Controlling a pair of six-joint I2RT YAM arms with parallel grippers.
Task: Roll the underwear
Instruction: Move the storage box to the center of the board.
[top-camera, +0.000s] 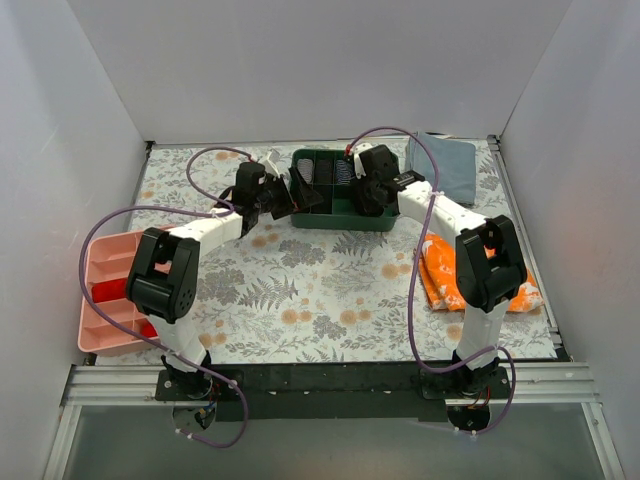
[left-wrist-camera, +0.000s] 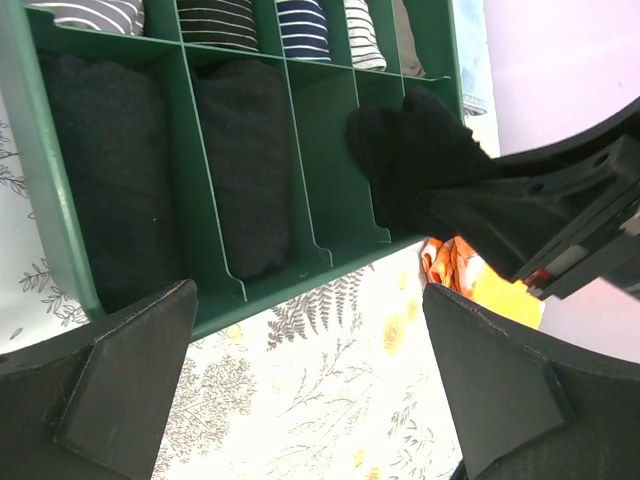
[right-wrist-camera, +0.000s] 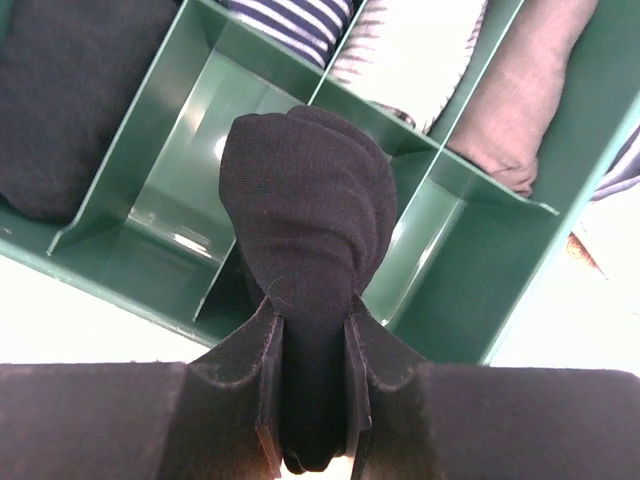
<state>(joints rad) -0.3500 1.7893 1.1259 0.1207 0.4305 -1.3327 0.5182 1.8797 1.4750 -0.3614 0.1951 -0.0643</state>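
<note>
Right claw (right-wrist-camera: 310, 385) clamps underwear (right-wrist-camera: 305, 200) over green organizer (right-wrist-camera: 165, 150) — packed rolls (right-wrist-camera: 70, 100) alongside — left claw (left-wrist-camera: 310, 300) gapes.

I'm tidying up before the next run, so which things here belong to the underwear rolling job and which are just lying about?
Job: black underwear, rolled; right hand gripping it; green divider tray beneath.
Lying about: pink tray, orange cloth, grey-blue folded cloth.

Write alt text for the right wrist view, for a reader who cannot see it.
The right hand pinches the rolled black underwear over empty compartments of a green divided tray. Neighbouring compartments hold other rolled garments, some dark, some striped.
</note>
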